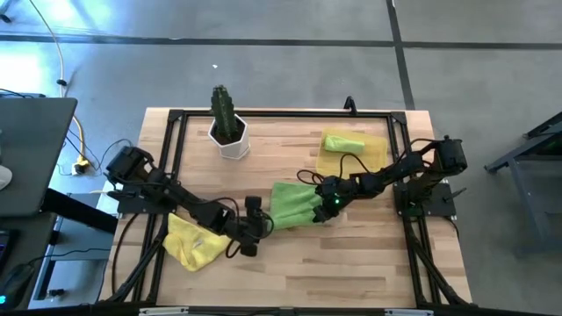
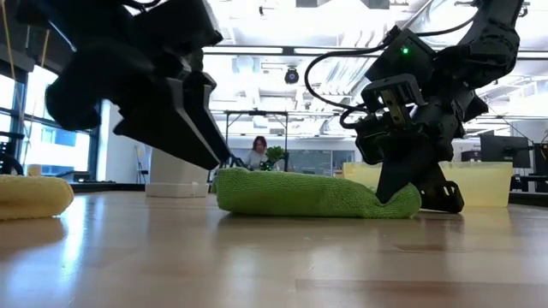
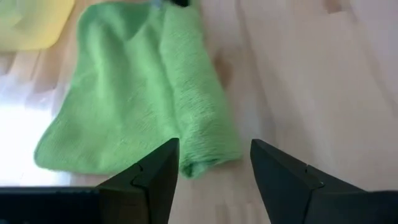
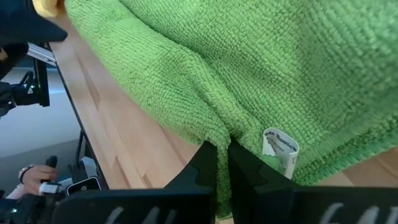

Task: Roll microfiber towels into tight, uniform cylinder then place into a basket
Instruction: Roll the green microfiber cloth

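The right gripper (image 1: 331, 198) has its fingers pinched on the edge of the half-rolled green towel (image 1: 294, 204) on the worktop (image 1: 351, 263). The left gripper (image 1: 262, 217) hovers just beside the towel's other end, fingers spread and empty.

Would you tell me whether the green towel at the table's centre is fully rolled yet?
Partly rolled: the green towel has one rolled edge, the rest lying flat.

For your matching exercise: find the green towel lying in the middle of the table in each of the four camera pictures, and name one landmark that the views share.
High view: green towel at table centre, between both grippers.
Low view: green towel's thick rolled edge at mid-picture, right gripper pinching its end.
Left wrist view: green towel partly rolled, ahead of the open left gripper.
Right wrist view: green towel fills the picture, its white label by the shut fingers.
Shared landmark: the yellow basket, except in the right wrist view.
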